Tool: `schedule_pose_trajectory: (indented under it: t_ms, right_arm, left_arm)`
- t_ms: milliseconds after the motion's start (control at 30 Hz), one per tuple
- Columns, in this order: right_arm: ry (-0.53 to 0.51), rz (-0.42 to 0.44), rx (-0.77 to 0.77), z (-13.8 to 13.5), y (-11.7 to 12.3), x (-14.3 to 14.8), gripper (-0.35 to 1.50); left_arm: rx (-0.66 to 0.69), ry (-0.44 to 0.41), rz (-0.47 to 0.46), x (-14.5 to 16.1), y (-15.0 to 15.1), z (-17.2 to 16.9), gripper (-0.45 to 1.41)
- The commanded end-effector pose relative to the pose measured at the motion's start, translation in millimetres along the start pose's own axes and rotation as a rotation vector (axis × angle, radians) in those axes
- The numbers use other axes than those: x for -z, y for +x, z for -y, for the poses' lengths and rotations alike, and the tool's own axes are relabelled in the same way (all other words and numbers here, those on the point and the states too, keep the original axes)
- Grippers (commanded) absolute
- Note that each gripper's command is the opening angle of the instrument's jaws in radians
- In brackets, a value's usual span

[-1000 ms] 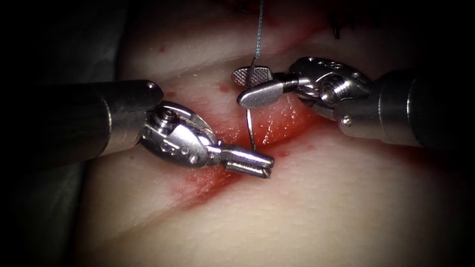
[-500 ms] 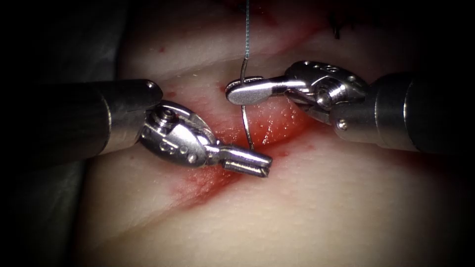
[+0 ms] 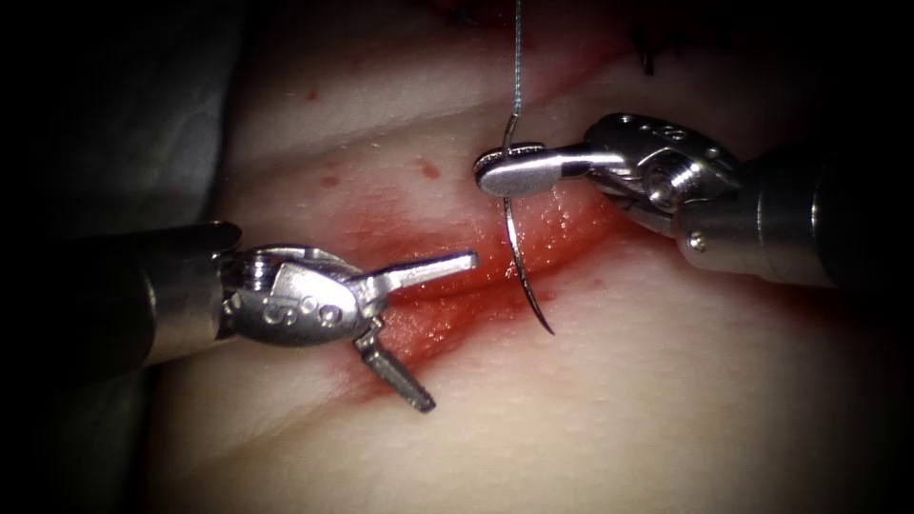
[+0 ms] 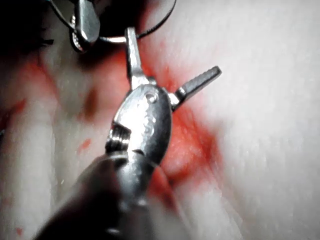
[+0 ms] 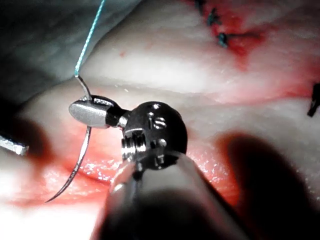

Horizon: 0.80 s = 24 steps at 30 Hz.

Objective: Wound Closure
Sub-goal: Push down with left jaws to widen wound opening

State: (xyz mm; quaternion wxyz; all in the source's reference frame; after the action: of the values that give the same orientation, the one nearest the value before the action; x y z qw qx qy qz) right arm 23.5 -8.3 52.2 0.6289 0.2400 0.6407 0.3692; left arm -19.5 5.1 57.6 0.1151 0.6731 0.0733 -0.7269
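Spotted a stamped "S" on the right tool [image 3: 509, 171], clamped on the needle [image 3: 522, 257] near its thread [image 3: 517, 57] end, whole needle free above the cut [image 3: 476, 286]. Left tool [image 3: 433, 324] gaped wide, gripping nothing, over red fluid [image 3: 419, 338] on the tissue [image 3: 619, 400].

dark shafts, silver riveted wrists, ridged pincer [image 3: 433, 328] faces

Probably a surgical training lab: pale tissue [image 3: 590, 400] with a cut, resting on grey cloth [image 3: 162, 105].
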Motion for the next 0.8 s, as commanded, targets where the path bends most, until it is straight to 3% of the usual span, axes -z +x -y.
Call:
schedule_pose_trajectory:
  t_ms: [33,100,200,433,667,800]
  right_arm:
    - [-0.016,-0.004,0.061,-0.3,-1.0,-0.8,-0.35]
    - [-0.045,-0.045,0.202,-0.2,-1.2,-0.8,-0.35]
    - [-0.059,-0.139,0.326,0.0,-1.3,-0.9,-0.35]
    - [-0.07,-0.173,0.412,-0.2,-1.2,-0.9,-0.35]
    - [-0.084,-0.183,0.53,-0.5,-1.1,-0.7,-0.35]
    - [-0.088,-0.201,0.571,-0.8,-1.1,-0.6,-0.35]
  left_arm:
    - [0.019,0.027,0.029,-0.4,-0.8,0.1,0.2]
    - [0.082,0.104,0.117,0.0,-1.7,0.0,-0.1]
    - [0.148,0.207,0.244,0.2,-3.9,0.9,-0.05]
    - [0.191,0.307,0.371,0.0,-9.3,0.0,-0.13]
    - [0.223,0.268,0.471,-2.6,-13.7,-3.7,-0.07]
    - [0.24,0.238,0.462,-4.4,-14.8,-5.5,-0.05]
